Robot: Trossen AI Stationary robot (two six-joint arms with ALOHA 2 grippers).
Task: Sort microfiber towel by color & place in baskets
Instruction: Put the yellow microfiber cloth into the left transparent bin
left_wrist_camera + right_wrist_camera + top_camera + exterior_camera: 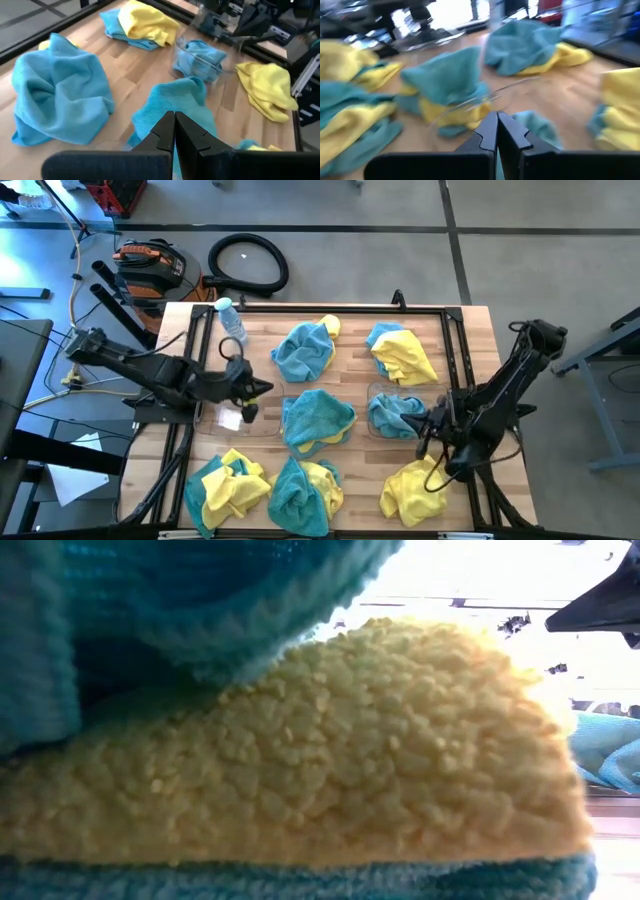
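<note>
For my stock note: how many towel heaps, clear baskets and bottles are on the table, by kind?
Towel heaps: 7, one of them inside a basket
Clear baskets: 2
Water bottle: 1
Total: 10

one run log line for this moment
left gripper: shut, empty, over left basket | right gripper: shut, empty, by right basket holding teal towel

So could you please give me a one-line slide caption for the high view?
Both shut grippers, left and right, hover beside baskets; the right basket holds a teal towel.
</note>
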